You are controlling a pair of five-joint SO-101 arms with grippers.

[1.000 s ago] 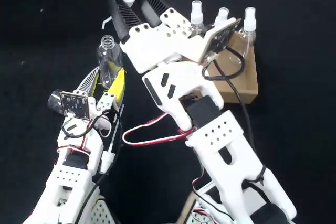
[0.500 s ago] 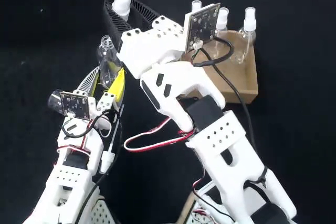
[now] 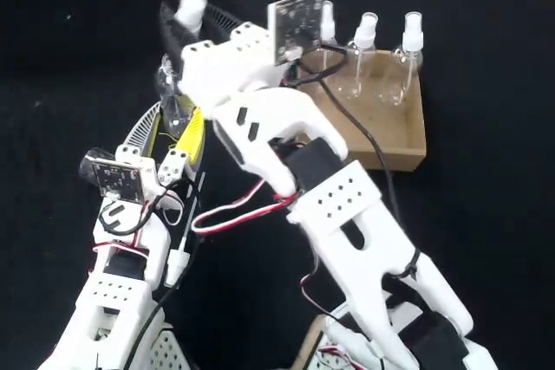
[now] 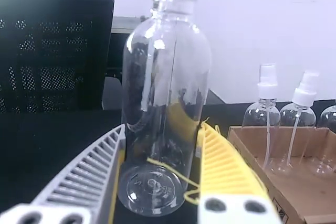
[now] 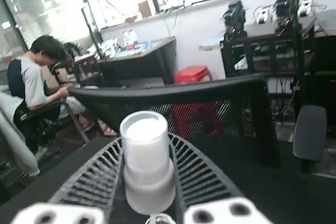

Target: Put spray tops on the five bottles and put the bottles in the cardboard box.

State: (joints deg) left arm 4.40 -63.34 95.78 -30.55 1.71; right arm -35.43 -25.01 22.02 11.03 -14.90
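A clear, uncapped bottle (image 4: 165,98) is held upright above the black table, and my left gripper (image 4: 160,182) is shut on its lower body; the same bottle (image 3: 173,101) is at the left in the high view, between the grey and yellow fingers of my left gripper (image 3: 172,130). My right gripper (image 5: 147,187) is shut on a white spray top (image 5: 147,161). That spray top (image 3: 190,9) hangs just above the bottle's open neck, with my right gripper (image 3: 185,19) around it. Three bottles with spray tops (image 3: 364,54) stand in the cardboard box (image 3: 390,132).
The cardboard box sits at the back right of the black table (image 3: 69,67), well to the right of the held bottle. The right arm's white body (image 3: 286,136) crosses the table's middle. A black mesh chair (image 4: 52,51) stands behind the table.
My right gripper has swung left and down with the spray top, closer to the bottle's neck. The left gripper and bottle have shifted slightly.
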